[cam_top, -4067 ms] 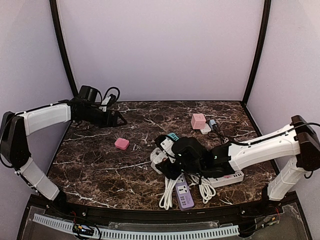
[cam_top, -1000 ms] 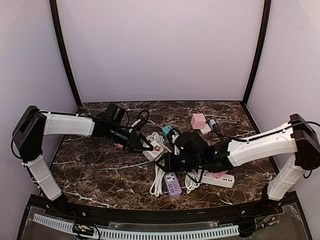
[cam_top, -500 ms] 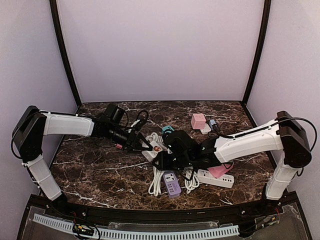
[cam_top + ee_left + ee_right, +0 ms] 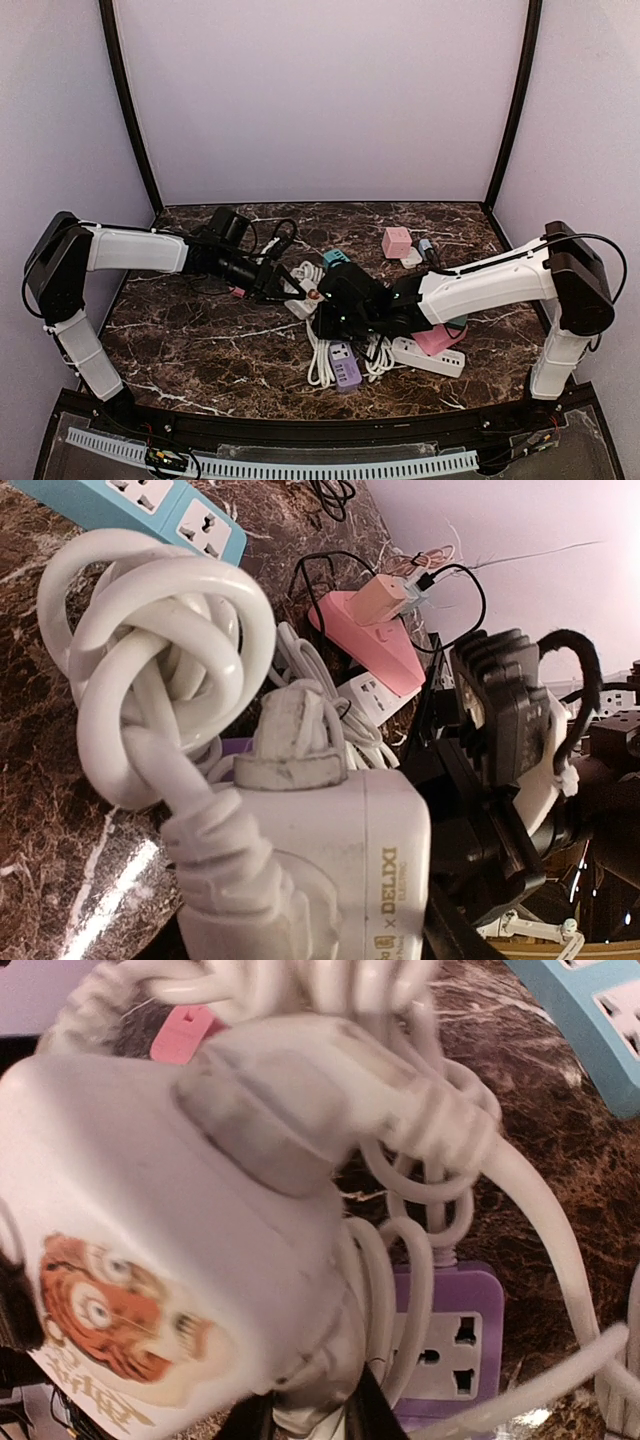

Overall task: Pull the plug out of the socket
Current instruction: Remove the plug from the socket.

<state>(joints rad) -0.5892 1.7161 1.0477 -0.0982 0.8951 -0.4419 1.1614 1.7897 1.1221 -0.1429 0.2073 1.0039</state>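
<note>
Dark marble table (image 4: 180,330), lilac walls behind.

Left gripper (image 4: 287,291) sits at the end of the white socket block (image 4: 330,870). The block fills its wrist view, so I read it as clamped on the block.

Right gripper (image 4: 308,1415): fingers drawn close on something white under the block, cord or casing unclear. Whether it has a hold I cannot tell.

Plug (image 4: 270,1130) is seated in the block face, just above and ahead of the right fingers, not between them.

Judgement: right should sit square on the plug body, not the looped cord (image 4: 150,650), then pull straight out along the pins while left braces the block.
</note>
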